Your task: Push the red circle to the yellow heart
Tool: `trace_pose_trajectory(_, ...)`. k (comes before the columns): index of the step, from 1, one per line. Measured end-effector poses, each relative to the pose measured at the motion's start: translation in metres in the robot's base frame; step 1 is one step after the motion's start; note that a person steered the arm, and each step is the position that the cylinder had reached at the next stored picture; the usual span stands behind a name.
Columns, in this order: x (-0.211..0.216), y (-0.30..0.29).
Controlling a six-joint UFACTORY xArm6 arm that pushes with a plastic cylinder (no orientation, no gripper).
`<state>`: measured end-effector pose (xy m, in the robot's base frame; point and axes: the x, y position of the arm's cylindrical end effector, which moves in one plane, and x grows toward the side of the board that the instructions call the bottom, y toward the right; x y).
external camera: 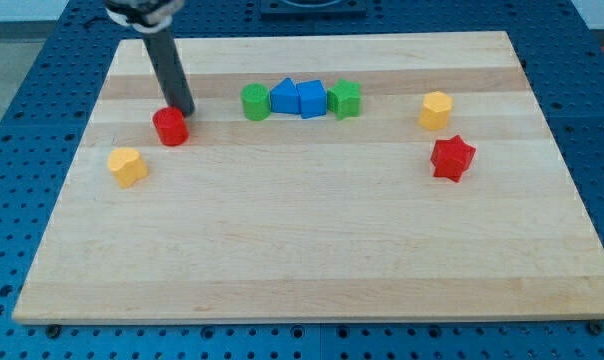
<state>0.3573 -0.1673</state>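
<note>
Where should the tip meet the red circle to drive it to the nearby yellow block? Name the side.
Nothing to grip with, so push its upper-right edge. My tip sits there, by the red circle; the yellow block lies opposite, down-left. Aim through the centre, since a round side may slip off.

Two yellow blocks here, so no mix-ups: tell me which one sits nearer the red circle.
The yellow block at the view's left, just below-left of the red circle. The other yellow block sits far right, above the red star.
</note>
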Motion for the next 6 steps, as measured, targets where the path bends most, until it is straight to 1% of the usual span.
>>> trace_pose_trajectory(1, 0.001, 0.000)
trace_pose_trajectory(2, 0.031, -0.006)
trace_pose_trajectory(5, 0.068, -0.019)
trace_pose_trajectory(6, 0.103, -0.019)
